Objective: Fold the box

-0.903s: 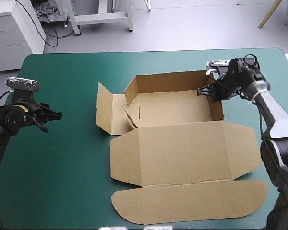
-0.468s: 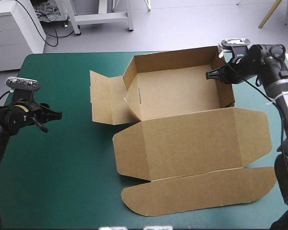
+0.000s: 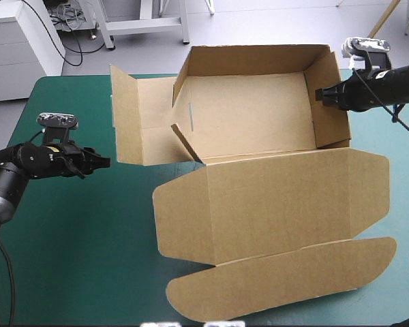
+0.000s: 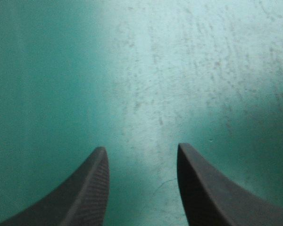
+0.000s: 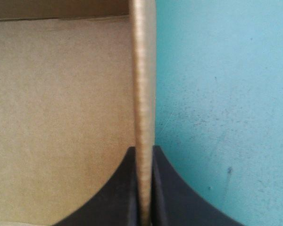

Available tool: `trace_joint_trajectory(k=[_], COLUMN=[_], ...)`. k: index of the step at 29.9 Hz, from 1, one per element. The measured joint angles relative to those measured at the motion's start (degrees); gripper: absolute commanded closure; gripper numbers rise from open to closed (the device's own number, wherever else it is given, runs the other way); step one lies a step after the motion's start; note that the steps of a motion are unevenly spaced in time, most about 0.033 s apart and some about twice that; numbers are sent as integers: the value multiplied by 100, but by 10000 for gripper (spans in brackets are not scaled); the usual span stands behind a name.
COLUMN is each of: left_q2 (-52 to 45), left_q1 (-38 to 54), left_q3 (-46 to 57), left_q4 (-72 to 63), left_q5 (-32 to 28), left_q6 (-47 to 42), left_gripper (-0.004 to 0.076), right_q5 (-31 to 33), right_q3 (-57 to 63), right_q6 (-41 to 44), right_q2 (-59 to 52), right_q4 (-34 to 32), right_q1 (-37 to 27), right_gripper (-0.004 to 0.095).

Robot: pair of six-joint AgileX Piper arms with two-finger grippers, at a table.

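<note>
Clamps right pincer (image 5: 144, 151) on right wall of open brown cardboard box (image 3: 273, 197), tray at far middle of teal-green tabletop (image 3: 68, 245), lid flat nearer. Holds left pincer (image 4: 141, 151) wide, empty, left of box, apart.

The table (image 3: 68, 238) stands under a teal-green cover (image 4: 179, 70), rounded at the far corners. Close up, the cover shows fine dark specks and scuffs. Over it the right pincer holds up the brown box (image 3: 259, 129), toward the right side. Its tray has its walls raised, and the back wall reaches past the table's far edge. The wide lid panel (image 3: 273, 204) spreads out from the tray toward the near edge, with its long rounded tuck flap (image 3: 279, 279) nearest of all. A side flap (image 3: 140, 122) hangs open to the tray's left. The tray's floor does not rest fully on the cover.
</note>
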Motion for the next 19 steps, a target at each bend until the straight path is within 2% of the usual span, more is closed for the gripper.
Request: trace_joint_trajectory(k=[11,19], left_q2=[356,386], left_q1=[0,0], left_q3=[0,0], left_q4=[-3073,-4688], left_q5=[76,798], left_q6=[2124,3293], left_gripper=[399,398], right_q5=[145,63], right_q3=[-6,-10], right_q6=[-383,-388], right_q2=[0,29], right_q4=[688,759], right_q1=[-41,-41], right_gripper=[927,927])
